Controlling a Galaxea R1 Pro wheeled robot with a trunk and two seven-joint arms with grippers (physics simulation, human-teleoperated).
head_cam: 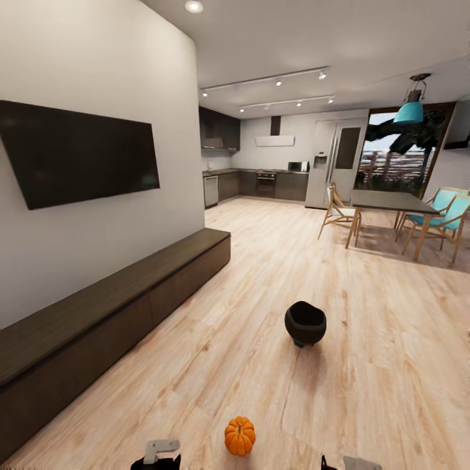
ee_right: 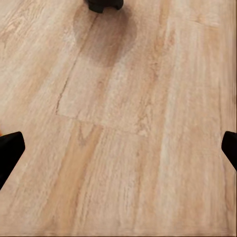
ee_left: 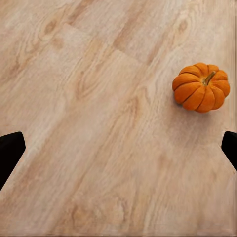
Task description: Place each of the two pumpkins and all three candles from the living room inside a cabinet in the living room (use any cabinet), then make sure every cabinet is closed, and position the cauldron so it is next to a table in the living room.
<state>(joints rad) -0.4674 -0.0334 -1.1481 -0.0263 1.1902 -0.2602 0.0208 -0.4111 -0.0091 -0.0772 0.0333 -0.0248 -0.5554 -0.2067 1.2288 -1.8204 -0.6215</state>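
Note:
One orange ribbed pumpkin point(head_cam: 239, 435) sits on the plank floor just ahead of me, between my two arms. In the left wrist view the pumpkin point(ee_left: 201, 87) lies off to one side of my left gripper point(ee_left: 118, 152), which is open above bare floor. The black cauldron point(head_cam: 305, 323) stands on the floor farther ahead. Its foot point(ee_right: 104, 5) shows at the edge of the right wrist view, beyond my open, empty right gripper point(ee_right: 118, 150). The long dark-brown cabinet point(head_cam: 111, 313) runs along the left wall under the TV, its fronts shut. The candles and the second pumpkin are out of view.
A black TV point(head_cam: 78, 153) hangs on the white wall above the cabinet. A dining table point(head_cam: 391, 202) with wooden and turquoise chairs stands at the back right, and a kitchen lies beyond. Wood floor stretches between the cabinet and the cauldron.

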